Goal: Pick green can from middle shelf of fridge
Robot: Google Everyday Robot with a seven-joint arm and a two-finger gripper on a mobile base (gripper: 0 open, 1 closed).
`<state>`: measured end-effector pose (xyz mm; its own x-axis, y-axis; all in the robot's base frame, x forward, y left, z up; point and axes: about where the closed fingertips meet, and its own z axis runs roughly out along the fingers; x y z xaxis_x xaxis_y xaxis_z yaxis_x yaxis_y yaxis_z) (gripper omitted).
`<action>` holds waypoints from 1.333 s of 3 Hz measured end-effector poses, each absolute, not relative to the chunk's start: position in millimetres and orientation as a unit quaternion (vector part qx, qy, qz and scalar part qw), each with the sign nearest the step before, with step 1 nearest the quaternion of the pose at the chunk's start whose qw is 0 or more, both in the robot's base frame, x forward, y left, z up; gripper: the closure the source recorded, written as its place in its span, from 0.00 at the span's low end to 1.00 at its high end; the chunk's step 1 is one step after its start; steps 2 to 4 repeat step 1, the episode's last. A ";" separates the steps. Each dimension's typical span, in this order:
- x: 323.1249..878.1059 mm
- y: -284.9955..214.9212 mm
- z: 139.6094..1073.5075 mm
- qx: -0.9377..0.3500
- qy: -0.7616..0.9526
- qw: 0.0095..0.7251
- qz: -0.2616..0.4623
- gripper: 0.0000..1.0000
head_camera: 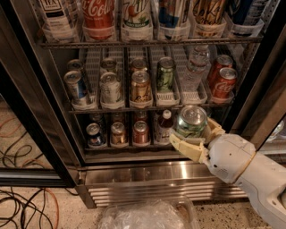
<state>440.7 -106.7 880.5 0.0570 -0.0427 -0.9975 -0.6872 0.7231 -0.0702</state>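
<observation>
My gripper is shut on the green can, cream fingers on both sides of it. It holds the can upright in front of the fridge, about level with the middle shelf. The can's silver top with pull-tab faces up. Another green can stands further back in its lane on the middle shelf, between the gold-orange can and a small clear bottle.
Red Coca-Cola cans stand at the shelf's right, silver and blue cans at its left. Tall bottles fill the rack above. Small cans and a bottle are on the bottom rack. Cables lie on the floor; clear plastic is below.
</observation>
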 end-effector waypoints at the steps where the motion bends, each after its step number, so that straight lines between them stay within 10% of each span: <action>1: 440.7 -106.7 880.5 -0.284 0.643 0.669 0.241 1.00; 4: 440.7 -106.7 880.5 -0.284 0.643 0.669 0.241 1.00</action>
